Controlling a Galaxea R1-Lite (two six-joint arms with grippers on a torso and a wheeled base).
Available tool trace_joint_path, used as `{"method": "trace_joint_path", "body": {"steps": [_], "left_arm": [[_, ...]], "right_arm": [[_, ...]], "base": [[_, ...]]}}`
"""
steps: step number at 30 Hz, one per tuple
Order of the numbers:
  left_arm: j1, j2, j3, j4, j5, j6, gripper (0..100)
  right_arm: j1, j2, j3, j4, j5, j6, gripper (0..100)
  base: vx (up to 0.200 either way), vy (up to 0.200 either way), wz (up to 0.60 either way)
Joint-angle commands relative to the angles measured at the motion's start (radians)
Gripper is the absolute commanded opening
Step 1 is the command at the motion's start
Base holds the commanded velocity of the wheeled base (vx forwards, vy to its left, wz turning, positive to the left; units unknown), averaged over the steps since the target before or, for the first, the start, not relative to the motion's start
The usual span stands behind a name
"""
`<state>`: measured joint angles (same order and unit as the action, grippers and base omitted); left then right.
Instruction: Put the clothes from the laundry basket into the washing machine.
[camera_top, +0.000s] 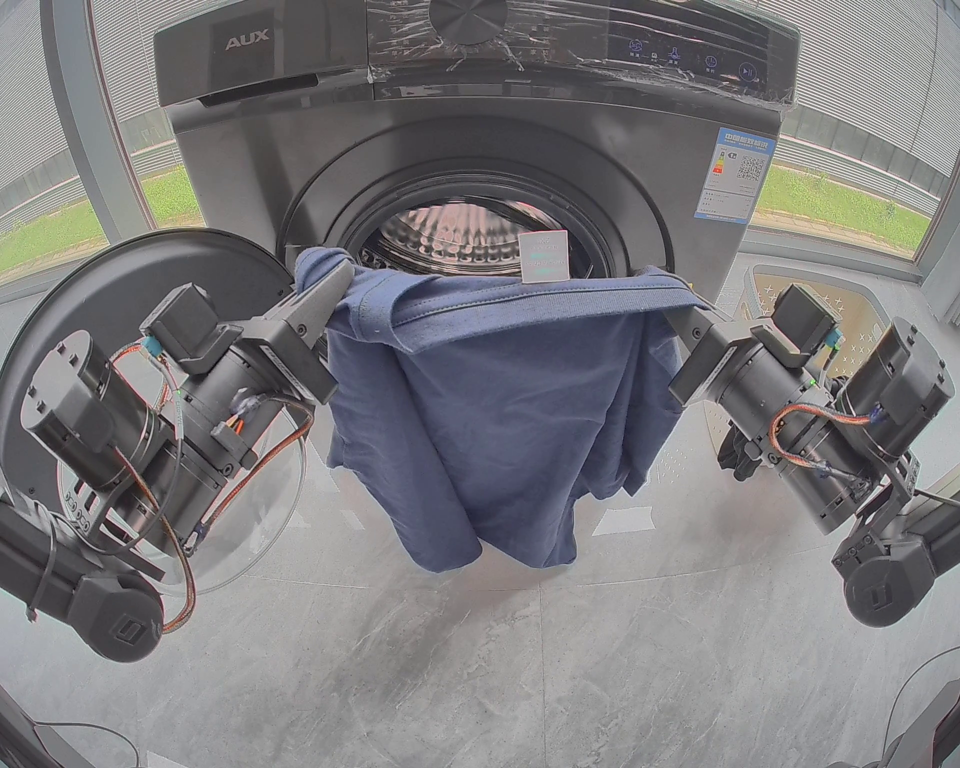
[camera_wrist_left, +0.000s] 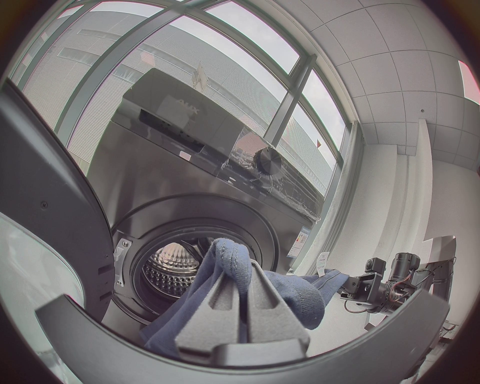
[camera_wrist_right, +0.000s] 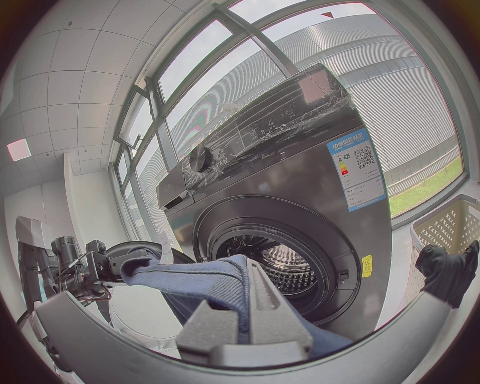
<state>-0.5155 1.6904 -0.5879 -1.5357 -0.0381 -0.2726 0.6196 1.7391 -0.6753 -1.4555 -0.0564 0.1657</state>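
Stretching a navy T-shirt between them, the left claw and the right claw held the garment up in front of the washing machine. Each claw was pressed together on the cloth. The left one pinched a bunched fold at one shoulder and the right one pinched the opposite shoulder. Both wrist views showed blue fabric squeezed between the grey fingers.

The shirt's top edge ran almost level from claw to claw, across the lower part of the round mouth of the drum and outside it. A white tag stood up from the collar near the middle of that edge. Below it the body of the shirt hung loose in folds toward the grey tiled floor; whether the hem touched the tiles could not be told.

The machine's round door stood swung wide open on the robot's left, behind the left arm, leaving the ribbed steel drum exposed above the shirt. A blue-and-white sticker sat on the upper right of the machine's dark front. A dial sat at the middle of the control panel, which was covered in clear plastic wrap.

On the robot's right, beside the machine, stood the pale, perforated laundry basket, well apart from the shirt. A dark garment was draped over its near rim.
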Motion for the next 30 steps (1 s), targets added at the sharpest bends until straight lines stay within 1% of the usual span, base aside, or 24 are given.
{"method": "trace_joint_path", "body": {"steps": [1, 5, 8, 13, 14, 16, 17, 20, 23, 30], "left_arm": [[-0.003, 0.023, 0.010, -0.001, -0.003, 0.001, 0], [-0.032, 0.061, 0.014, -0.006, 0.000, 0.003, 0], [-0.038, 0.075, 0.006, -0.012, -0.002, 0.004, 0], [-0.069, 0.077, -0.047, -0.011, -0.008, 0.003, 0], [-0.072, 0.077, -0.052, -0.011, -0.008, 0.003, 0], [-0.072, 0.077, -0.052, -0.011, -0.008, 0.003, 0], [-0.072, 0.077, -0.067, -0.011, -0.009, 0.003, 0], [-0.072, 0.074, -0.086, -0.009, -0.008, 0.003, 0], [-0.072, 0.069, -0.096, -0.007, -0.008, 0.003, 0], [-0.072, 0.060, -0.099, -0.006, -0.006, 0.003, 0]], "right_arm": [[0.003, 0.005, 0.022, -0.002, 0.001, 0.006, 0], [0.005, 0.017, 0.049, -0.002, 0.004, 0.011, 0], [0.006, 0.033, 0.072, -0.003, 0.009, 0.012, 0], [0.028, 0.063, 0.161, -0.003, 0.007, 0.003, 0], [0.034, 0.071, 0.172, -0.003, 0.007, 0.003, 100], [0.034, 0.071, 0.172, -0.003, 0.007, 0.003, 100], [0.048, 0.082, 0.223, 0.014, 0.004, 0.003, 100], [0.075, 0.119, 0.269, -0.002, 0.003, 0.008, 100], [0.092, 0.134, 0.270, -0.005, 0.003, 0.012, 100], [0.092, 0.223, 0.237, -0.005, 0.010, 0.012, 100]], "base": [[0.000, 0.000, 0.00], [0.000, 0.000, 0.00], [0.000, 0.000, 0.00], [0.000, 0.000, 0.00], [0.000, 0.000, 0.00], [0.000, 0.000, 0.00], [0.000, 0.000, 0.00], [0.000, 0.000, 0.00], [0.000, 0.000, 0.00], [0.000, 0.000, 0.00]]}}
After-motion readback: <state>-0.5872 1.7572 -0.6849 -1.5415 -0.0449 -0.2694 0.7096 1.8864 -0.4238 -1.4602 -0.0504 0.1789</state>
